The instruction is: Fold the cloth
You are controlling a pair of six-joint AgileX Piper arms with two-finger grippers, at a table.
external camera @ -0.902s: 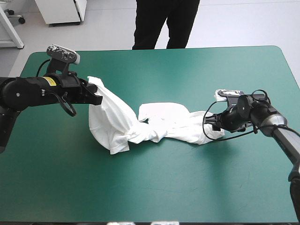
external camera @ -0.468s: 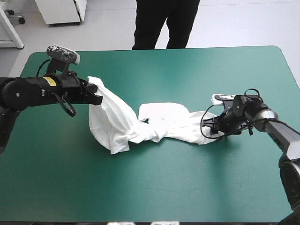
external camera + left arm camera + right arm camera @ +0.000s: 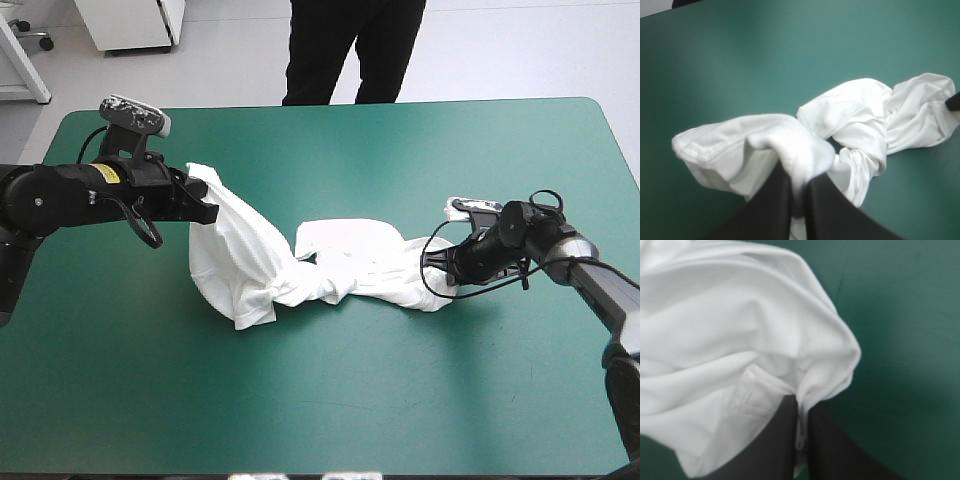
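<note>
While I've got both arms out over the table (image 3: 420, 140), the T-shirt (image 3: 340, 265) lies twisted like a rope across the middle of it. My left gripper (image 3: 798, 176) is clamped on one bunched end, held up off the surface. My right gripper (image 3: 801, 402) is pinched on the other end, down low.

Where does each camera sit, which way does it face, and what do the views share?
High view: above and behind the robot, looking forward and down on the teal-green table; both arms show, left tool and right tool each pinching an end of the T-shirt.
Left wrist view: above that wrist, looking along its shut black fingers down the twisted T-shirt.
Right wrist view: likewise, fingers clamping a hem.
Shared: the T-shirt in all three.
</note>
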